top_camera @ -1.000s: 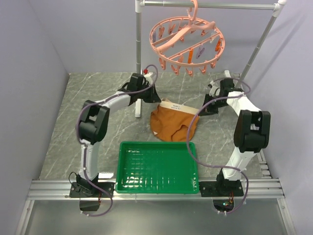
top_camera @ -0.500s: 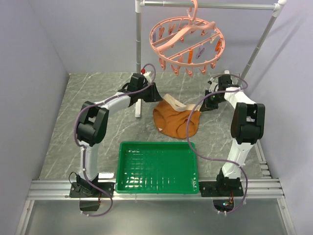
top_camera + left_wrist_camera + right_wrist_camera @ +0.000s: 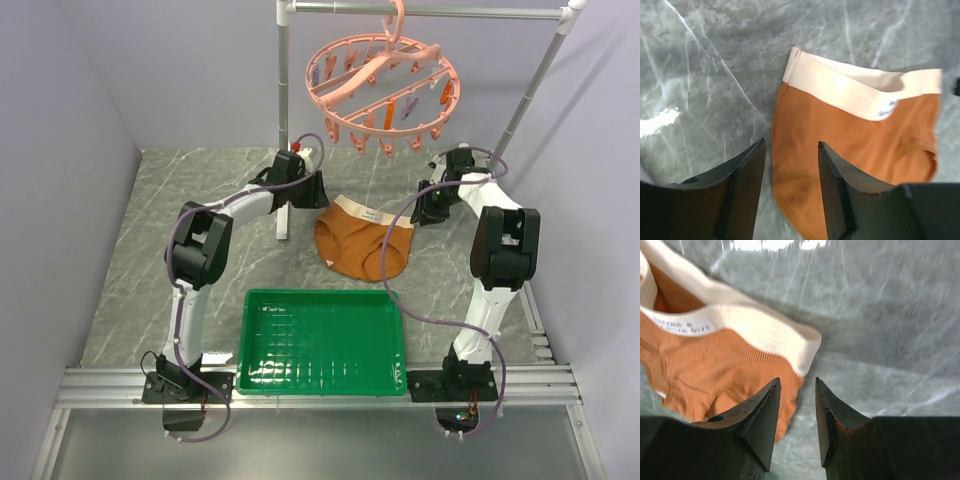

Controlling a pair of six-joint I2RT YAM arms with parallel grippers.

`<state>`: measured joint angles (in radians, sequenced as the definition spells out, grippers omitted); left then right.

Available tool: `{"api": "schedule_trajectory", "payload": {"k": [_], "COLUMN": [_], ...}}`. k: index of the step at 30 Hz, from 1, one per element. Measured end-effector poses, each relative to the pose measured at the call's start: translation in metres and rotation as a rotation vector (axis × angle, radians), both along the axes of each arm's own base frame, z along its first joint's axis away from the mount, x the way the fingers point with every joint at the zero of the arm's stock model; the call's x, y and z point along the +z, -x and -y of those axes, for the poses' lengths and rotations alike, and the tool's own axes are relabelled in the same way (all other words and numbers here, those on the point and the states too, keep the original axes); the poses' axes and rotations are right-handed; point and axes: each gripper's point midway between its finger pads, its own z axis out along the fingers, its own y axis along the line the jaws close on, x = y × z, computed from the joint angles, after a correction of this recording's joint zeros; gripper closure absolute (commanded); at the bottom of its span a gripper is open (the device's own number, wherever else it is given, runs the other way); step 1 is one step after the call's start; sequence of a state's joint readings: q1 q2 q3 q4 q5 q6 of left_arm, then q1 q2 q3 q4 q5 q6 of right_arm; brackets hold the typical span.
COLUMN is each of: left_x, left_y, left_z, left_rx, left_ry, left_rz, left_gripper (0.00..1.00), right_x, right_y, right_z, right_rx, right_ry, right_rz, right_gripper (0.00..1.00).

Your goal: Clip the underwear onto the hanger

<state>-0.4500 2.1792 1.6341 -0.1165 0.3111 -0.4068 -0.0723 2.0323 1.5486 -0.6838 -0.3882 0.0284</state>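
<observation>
The underwear point(image 3: 362, 243), rust-orange with a cream waistband, lies spread flat on the marble table between the two arms. My left gripper point(image 3: 318, 194) is open at its left side; in the left wrist view the gripper point(image 3: 791, 142) hovers over the underwear's point(image 3: 860, 145) left edge, gripping nothing. My right gripper point(image 3: 424, 210) is open at its right side; in the right wrist view the gripper point(image 3: 797, 380) stands just short of the waistband corner of the underwear point(image 3: 715, 370). The pink ring hanger point(image 3: 381, 85) with its dangling clothespins hangs from the rack bar above.
A green tray point(image 3: 250, 345) sits in front of the underwear, near the arm bases. The grey rack's left upright point(image 3: 283, 120) stands right behind my left gripper, and its slanted right pole point(image 3: 530, 95) rises behind my right arm.
Both grippers have gone from shut to open and let go of the waistband. The underwear, bunched and pulled up between them, now lies spread flat, slightly farther right.
</observation>
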Motion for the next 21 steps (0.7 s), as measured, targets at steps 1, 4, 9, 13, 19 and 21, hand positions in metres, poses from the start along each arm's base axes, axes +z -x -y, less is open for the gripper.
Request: {"api": "schedule_trajectory", "payload": {"k": [1, 4, 9, 13, 19, 21], "left_x": [-0.004, -0.026, -0.050, -0.051, -0.052, -0.053], "left_y": [-0.002, 0.008, 0.028, 0.037, 0.068, 0.074], "left_z": [0.002, 0.004, -0.001, -0.007, -0.023, -0.025], "left_rx": [-0.003, -0.019, -0.028, -0.023, -0.024, -0.029], "left_ry": [-0.009, -0.059, -0.136, -0.150, -0.168, -0.173], "left_rz": [-0.001, -0.043, -0.095, -0.107, -0.159, -0.175], "left_gripper": [0.50, 0.64, 0.93, 1.00, 0.99, 0.84], "right_x": [0.000, 0.003, -0.001, -0.010, -0.037, -0.038], "right_y": [0.003, 0.012, 0.020, 0.021, 0.027, 0.027], "right_z": [0.000, -0.003, -0.006, -0.006, -0.007, -0.007], "right_rx": [0.000, 0.006, 0.007, -0.001, -0.006, -0.006], "right_ry": [-0.001, -0.015, -0.023, -0.023, -0.033, -0.032], "right_rz": [-0.007, -0.025, -0.048, -0.073, -0.148, -0.149], "right_gripper": [0.59, 0.59, 0.60, 0.67, 0.89, 0.87]}}
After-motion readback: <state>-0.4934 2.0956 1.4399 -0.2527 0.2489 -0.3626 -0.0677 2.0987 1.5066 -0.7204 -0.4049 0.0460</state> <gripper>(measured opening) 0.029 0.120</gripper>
